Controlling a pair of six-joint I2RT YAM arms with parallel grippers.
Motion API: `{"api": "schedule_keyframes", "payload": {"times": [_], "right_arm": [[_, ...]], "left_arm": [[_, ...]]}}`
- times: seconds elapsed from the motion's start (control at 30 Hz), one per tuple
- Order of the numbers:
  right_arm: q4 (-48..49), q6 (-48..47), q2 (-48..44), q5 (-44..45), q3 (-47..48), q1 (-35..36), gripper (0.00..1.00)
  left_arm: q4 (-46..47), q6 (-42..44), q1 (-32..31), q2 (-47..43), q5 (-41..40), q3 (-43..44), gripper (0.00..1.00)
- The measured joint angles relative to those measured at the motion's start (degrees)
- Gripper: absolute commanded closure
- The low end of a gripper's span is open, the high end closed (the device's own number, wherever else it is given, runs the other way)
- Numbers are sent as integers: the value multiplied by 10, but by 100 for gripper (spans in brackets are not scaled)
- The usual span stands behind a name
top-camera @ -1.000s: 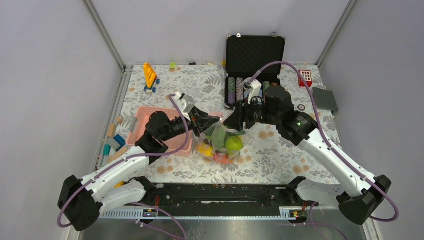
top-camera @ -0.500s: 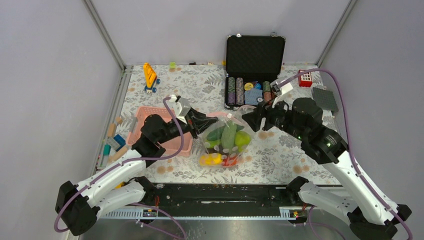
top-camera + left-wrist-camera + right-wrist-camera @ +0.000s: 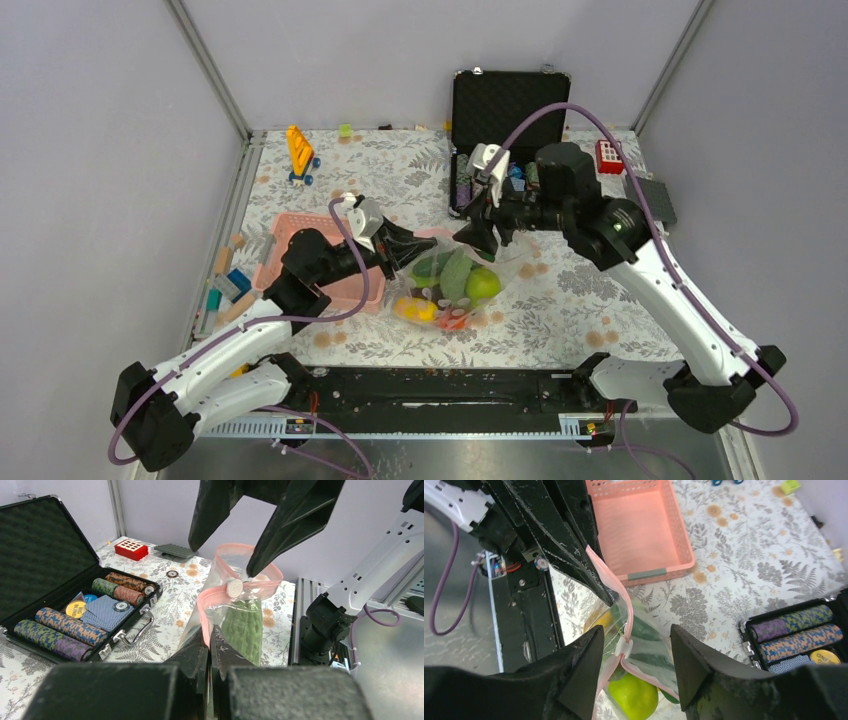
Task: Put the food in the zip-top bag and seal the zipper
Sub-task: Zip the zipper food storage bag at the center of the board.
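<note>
Filled bag (image 3: 452, 290) held at its mouth

Left gripper (image 3: 209, 636) pinches one end of the zipper (image 3: 623, 611). Right gripper (image 3: 636, 631) stands wide, straddling the strip. The food (image 3: 481, 285) sits inside the bag, just beside the basket (image 3: 300, 236).

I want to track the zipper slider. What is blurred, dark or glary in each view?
Left wrist view: the left gripper is a near, soft blur; the thin pale-pink zipper strip and its small white slider on the clear soft plastic bag are crisp. Right wrist view: the right gripper is dark and blurred, the strip sharp. Top external view: even light, soft shadows, no strong glare.
</note>
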Motion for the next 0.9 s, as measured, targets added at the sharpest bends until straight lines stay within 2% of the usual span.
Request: {"api": "schedule_keyframes", "payload": {"times": [0.1, 0.27, 0.3, 0.43, 0.5, 0.6, 0.9], "right_arm": [[-44, -27, 36, -17, 33, 0, 45], [-92, -50, 59, -30, 43, 0, 55], [-100, -51, 60, -30, 43, 0, 59], [-116, -56, 65, -28, 48, 0, 92], [-118, -52, 69, -23, 53, 0, 100], [-120, -49, 69, -14, 56, 0, 100], [-83, -30, 70, 30, 47, 4, 100]], "left_arm": [[-3, 6, 0, 0, 0, 0, 100], [-4, 15, 0, 0, 0, 1, 100], [-4, 16, 0, 0, 0, 1, 100], [-5, 20, 0, 0, -3, 1, 100], [-6, 20, 0, 0, -10, 1, 100], [-11, 19, -1, 0, -42, 1, 100], [-23, -5, -20, -9, -213, -7, 100]]}}
